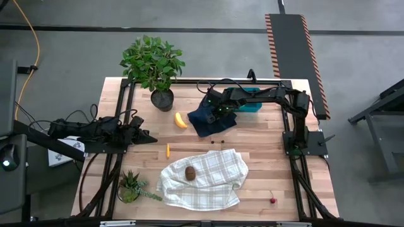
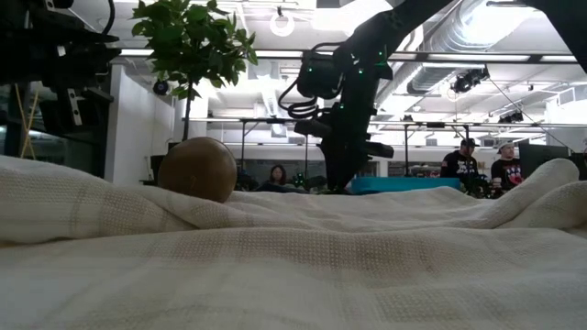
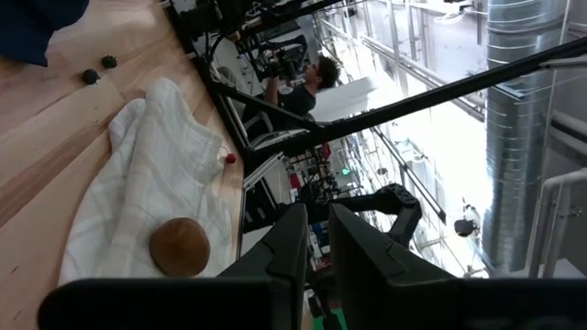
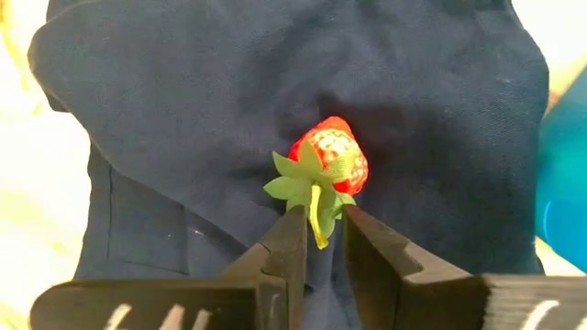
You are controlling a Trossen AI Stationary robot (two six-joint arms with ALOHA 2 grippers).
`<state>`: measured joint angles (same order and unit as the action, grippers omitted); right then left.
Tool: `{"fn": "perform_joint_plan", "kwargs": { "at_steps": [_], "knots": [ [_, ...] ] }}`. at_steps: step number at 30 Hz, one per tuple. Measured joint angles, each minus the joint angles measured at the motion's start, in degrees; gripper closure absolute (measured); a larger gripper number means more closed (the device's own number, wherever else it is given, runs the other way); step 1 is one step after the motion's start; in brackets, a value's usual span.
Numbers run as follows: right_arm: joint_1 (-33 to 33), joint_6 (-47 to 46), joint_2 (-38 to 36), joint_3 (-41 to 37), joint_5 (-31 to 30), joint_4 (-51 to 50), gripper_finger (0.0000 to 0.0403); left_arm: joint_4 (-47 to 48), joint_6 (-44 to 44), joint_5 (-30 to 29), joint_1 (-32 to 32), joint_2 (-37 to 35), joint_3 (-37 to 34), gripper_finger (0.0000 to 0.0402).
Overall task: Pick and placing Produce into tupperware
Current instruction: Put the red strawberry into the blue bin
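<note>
- Left gripper waits over the table's left side, fingers pressed together on nothing.
- Loose produce, going left to right: orange piece on bare wood; kiwi on the white checked cloth; banana beside the navy cloth; two small dark berries just off that cloth's near edge; cherry near the right front corner.
- Right gripper is down over the navy cloth, fingers still part open around the green stalk of a strawberry lying there.
- Step in hand, as I read it: grasping the strawberry. No lift shows yet.
- Teal tupperware sits just right of the cloth, partly hidden by the right arm.
- Next move calls for a straight lift without dragging the cloth, a short carry right, and release over the box. A stalk grip looks thin; the fruit may swing or slip.
</note>
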<state>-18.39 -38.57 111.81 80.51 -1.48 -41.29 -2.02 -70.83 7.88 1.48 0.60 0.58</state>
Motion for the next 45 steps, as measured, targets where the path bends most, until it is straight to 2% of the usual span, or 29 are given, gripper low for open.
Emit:
{"fn": "perform_joint_plan", "kwargs": {
  "at_steps": [29,40,45],
  "knots": [
    [-1.09,1.31,1.79,-0.02,2.34,0.78,0.0341,-0.02,0.02,0.0,0.0,0.02,0.0,0.0362],
    [-1.09,1.07,1.79,-0.02,2.32,0.7,0.0395,0.0,0.01,0.02,-0.01,0.01,-0.01,0.0362],
    [-1.09,1.07,1.79,-0.02,2.32,0.86,0.0401,0.0,0.02,0.02,0.0,0.0,-0.01,0.0362]
  ]
}}
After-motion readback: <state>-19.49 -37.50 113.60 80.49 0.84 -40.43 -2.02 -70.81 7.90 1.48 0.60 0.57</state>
